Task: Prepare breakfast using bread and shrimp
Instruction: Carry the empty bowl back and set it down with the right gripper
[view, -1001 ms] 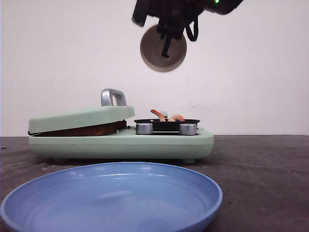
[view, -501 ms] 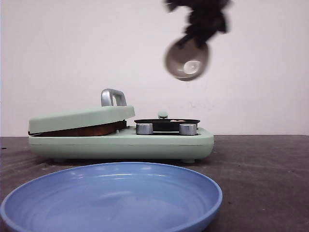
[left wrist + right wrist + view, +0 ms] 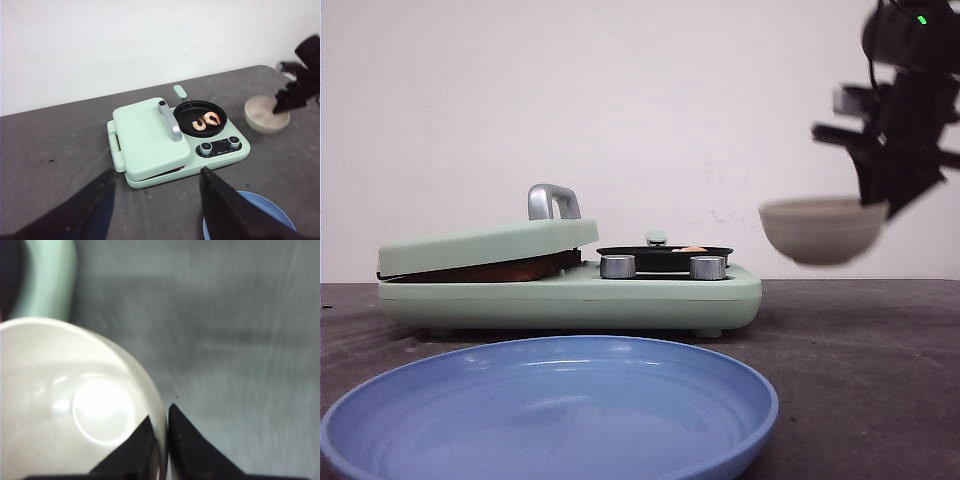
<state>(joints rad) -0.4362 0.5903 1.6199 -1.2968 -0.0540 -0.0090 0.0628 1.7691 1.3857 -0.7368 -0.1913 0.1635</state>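
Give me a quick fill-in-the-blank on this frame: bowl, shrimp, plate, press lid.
1. The right gripper is shut on the rim of a white ____.
2. The two shrimp lie in the black ____.
3. The plate in front of the breakfast maker is ____ in colour.
4. The left gripper is ____.

Missing words: bowl; pan; blue; open

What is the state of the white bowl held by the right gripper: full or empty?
Empty. The right wrist view shows the bowl with a bare, shiny bottom; the shrimp lie in the black pan.
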